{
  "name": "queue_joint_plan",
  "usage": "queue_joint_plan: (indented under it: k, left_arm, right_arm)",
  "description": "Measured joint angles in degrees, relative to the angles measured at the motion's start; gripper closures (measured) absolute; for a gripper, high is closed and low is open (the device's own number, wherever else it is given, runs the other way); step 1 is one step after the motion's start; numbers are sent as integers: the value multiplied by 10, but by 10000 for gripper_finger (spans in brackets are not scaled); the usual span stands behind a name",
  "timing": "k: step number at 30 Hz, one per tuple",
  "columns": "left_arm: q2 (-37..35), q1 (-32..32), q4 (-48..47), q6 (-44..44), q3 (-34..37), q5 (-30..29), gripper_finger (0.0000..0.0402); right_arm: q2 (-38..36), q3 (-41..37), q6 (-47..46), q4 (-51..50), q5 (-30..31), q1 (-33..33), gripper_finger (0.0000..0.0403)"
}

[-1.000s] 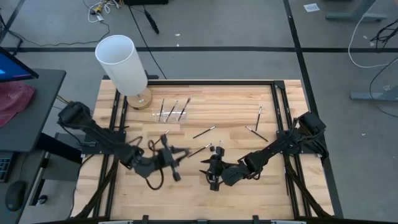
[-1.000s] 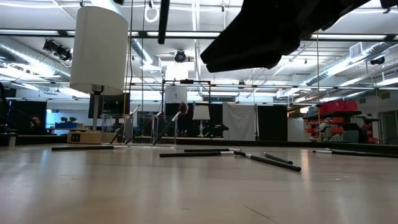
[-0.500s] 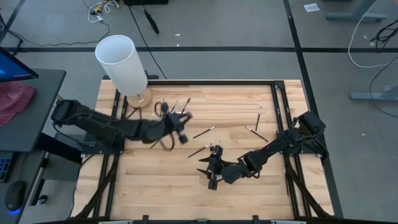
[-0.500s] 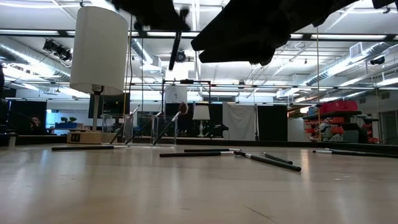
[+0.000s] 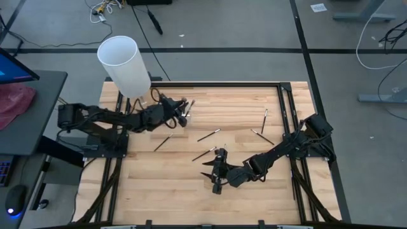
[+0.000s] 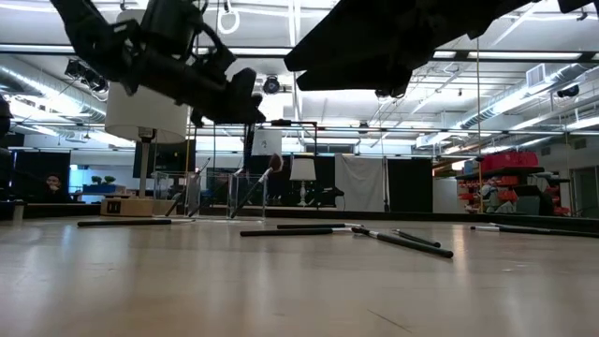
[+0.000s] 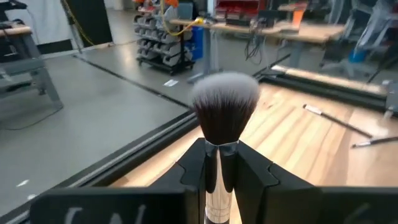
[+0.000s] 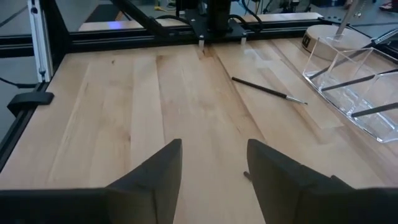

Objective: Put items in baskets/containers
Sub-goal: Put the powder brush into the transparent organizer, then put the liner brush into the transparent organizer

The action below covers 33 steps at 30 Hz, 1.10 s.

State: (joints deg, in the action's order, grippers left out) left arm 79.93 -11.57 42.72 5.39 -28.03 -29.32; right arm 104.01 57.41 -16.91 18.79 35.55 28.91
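five loose brushes [image 5: 208, 135] lie flat on the wooden table [image 5: 165, 184] in your high view: three in the middle and two well apart from them toward the right side. three more lean upright in the clear holder [image 8: 348, 93], which sits at the far edge just beside the tall white cylinder [image 5: 124, 63]; you can count their stems [image 6: 265, 180] in the low view. one last brush [image 7: 225, 106] is in the left gripper [image 7: 221, 171], which is clamped on its silver ferrule with the fluffy head pointing up. that makes nine brushes you can count.

your left arm reaches out from the table's left edge, nearly straight, with its gripper raised above the holder. your right arm is bent in from the right side, its gripper [image 8: 211, 168] low over bare wood near the middle, fingers spread and holding nothing.
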Motion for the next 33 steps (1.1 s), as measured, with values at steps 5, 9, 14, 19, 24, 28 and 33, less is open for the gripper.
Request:
queue_joint_plan:
  k: [5, 9, 14, 19, 24, 28, 33]
  left_arm:
    - [45, -18, 76, 5, 22, 26, 343]
    - [83, -21, 80, 15, 22, 27, 339]
    - [113, -21, 83, 22, 22, 27, 342]
    - [119, -21, 84, 30, 22, 26, 328]
    - [119, -21, 84, 31, 22, 25, 306]
    - [119, -21, 81, 37, 22, 24, 288]
    - [117, -21, 79, 39, 22, 24, 263]
  right_arm:
    - [0, 0, 13, 21, 0, 0, 217]
    - [0, 0, 14, 26, 0, 0, 217]
    - [0, 0, 13, 26, 0, 0, 217]
    - [0, 0, 14, 27, 0, -1, 217]
    - [0, 0, 14, 27, 0, -1, 217]
    - [0, 0, 14, 26, 0, -1, 218]
    - [0, 0, 14, 26, 0, -1, 218]
